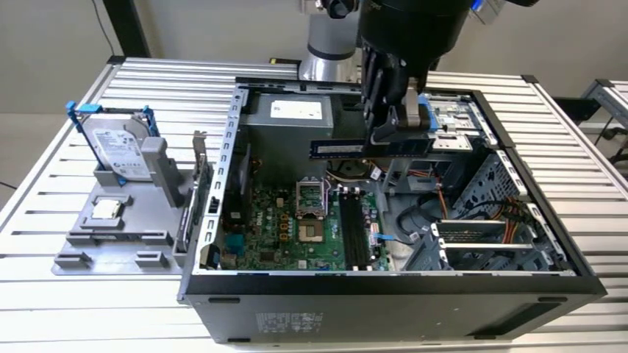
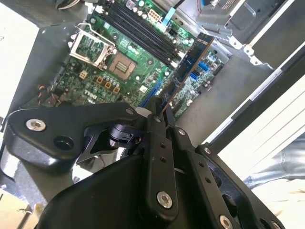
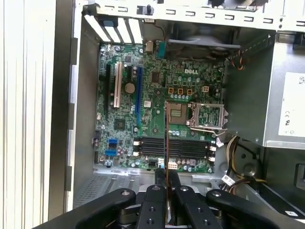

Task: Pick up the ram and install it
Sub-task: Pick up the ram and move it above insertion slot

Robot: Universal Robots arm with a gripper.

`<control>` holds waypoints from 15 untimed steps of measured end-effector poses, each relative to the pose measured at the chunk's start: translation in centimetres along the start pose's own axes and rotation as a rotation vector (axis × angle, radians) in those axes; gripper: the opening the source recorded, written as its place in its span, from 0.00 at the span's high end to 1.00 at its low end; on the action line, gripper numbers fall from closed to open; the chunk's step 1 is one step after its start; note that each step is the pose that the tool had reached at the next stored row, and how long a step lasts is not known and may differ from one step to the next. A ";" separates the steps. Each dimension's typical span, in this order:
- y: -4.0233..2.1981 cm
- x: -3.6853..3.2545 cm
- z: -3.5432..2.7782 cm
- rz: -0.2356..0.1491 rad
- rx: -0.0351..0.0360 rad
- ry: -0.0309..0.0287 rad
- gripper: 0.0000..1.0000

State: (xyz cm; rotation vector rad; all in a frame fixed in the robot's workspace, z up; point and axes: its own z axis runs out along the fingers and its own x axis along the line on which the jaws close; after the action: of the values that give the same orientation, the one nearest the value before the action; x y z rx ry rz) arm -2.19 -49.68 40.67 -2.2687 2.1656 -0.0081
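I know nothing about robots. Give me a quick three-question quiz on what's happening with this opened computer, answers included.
1. True or false: the long, thin blue circuit-board stick, the ram, is already seated in the long black plastic slots.
2. What does the black metal gripper hold? A) the ram B) an orange cable C) nothing
3. Fill in: the silver hard drive stands outside the open black computer case, on the exterior view's ____.
Key: 1 false, the ram hangs in the air, clear of the slots. 2 A. 3 left.
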 end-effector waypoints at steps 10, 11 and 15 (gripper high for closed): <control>-2.15 -0.05 0.02 -0.001 0.0000 0.0000 1.00; -2.35 -0.04 0.02 -0.001 0.0000 0.0000 1.00; -3.21 -0.02 0.02 -0.002 0.0000 0.0001 1.00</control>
State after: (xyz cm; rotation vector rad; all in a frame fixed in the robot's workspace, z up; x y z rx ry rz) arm 1.01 -49.51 40.67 -2.2709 2.1633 -0.0081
